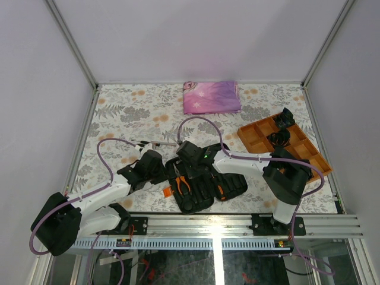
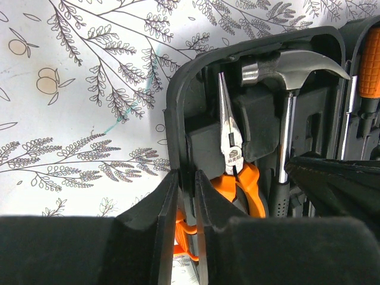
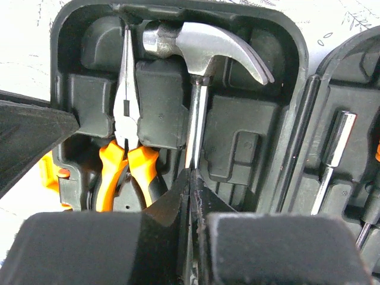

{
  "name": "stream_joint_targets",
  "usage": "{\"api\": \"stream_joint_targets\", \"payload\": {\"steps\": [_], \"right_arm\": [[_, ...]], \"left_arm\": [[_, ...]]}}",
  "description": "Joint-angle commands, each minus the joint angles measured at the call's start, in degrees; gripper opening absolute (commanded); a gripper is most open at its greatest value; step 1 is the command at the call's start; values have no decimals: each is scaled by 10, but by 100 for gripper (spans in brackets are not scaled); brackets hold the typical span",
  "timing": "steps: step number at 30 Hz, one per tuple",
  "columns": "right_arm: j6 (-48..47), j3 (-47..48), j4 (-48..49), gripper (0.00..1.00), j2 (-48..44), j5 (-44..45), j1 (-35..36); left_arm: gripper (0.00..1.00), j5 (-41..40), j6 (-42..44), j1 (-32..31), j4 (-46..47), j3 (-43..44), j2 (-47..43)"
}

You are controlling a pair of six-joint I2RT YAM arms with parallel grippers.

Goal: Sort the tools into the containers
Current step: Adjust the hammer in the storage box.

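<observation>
The black tool case lies open near the table's front edge. In its moulded slots sit orange-handled pliers and a hammer. The left wrist view shows the same pliers and hammer. My left gripper is shut on the case's left wall, just above an orange latch. My right gripper is shut, its tips together right over the hammer's shaft with nothing between them. An orange screwdriver handle lies in the case's other half.
An orange divided tray with black coiled bundles stands at the right. A folded pink-purple cloth lies at the back. A slim object lies on the floral table behind my left gripper.
</observation>
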Motion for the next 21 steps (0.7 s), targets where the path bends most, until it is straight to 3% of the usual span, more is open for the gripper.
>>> {"api": "stream_joint_targets", "payload": {"steps": [1, 13, 21], "right_arm": [[23, -2, -22, 0, 17, -10, 4], [28, -1, -32, 0, 44, -34, 4], [39, 5, -67, 0, 69, -50, 4]], "left_arm": [[12, 2, 5, 3, 21, -13, 1], [10, 9, 6, 2, 28, -16, 0], [4, 18, 12, 1, 32, -15, 1]]}}
